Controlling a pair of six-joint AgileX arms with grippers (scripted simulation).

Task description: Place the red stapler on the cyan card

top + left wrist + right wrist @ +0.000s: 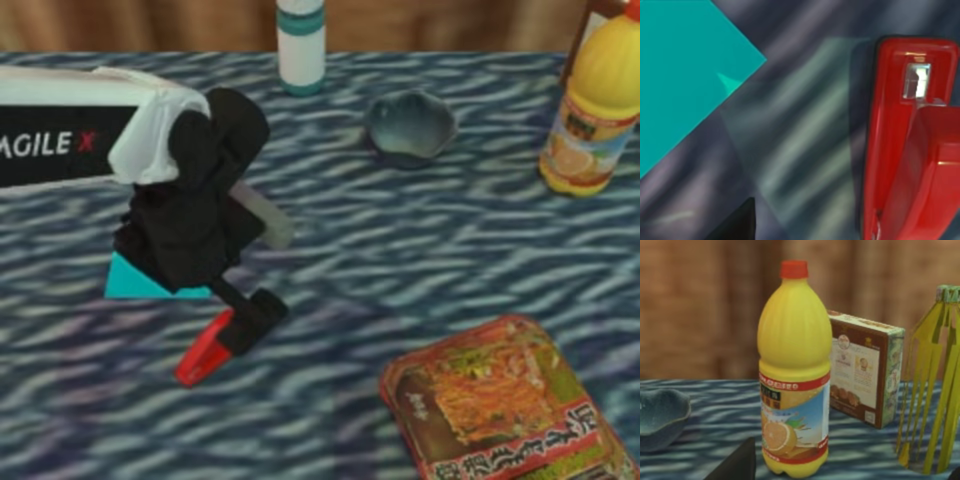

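Observation:
The red stapler lies on the blue wavy tablecloth, just in front of the cyan card, which is mostly hidden under my left arm. My left gripper hangs low over the stapler's inner end. In the left wrist view the stapler fills one side, and one dark fingertip stands well apart from it, so the gripper is open. A corner of the cyan card shows there, apart from the stapler. My right gripper is out of the top view, parked and open, facing a juice bottle.
A red-rimmed noodle package lies front right. At the back stand a white bottle with a teal band, a dark bowl and an orange juice bottle. A brown box stands behind the juice bottle, and a yellow rack stands to the right of the bottle.

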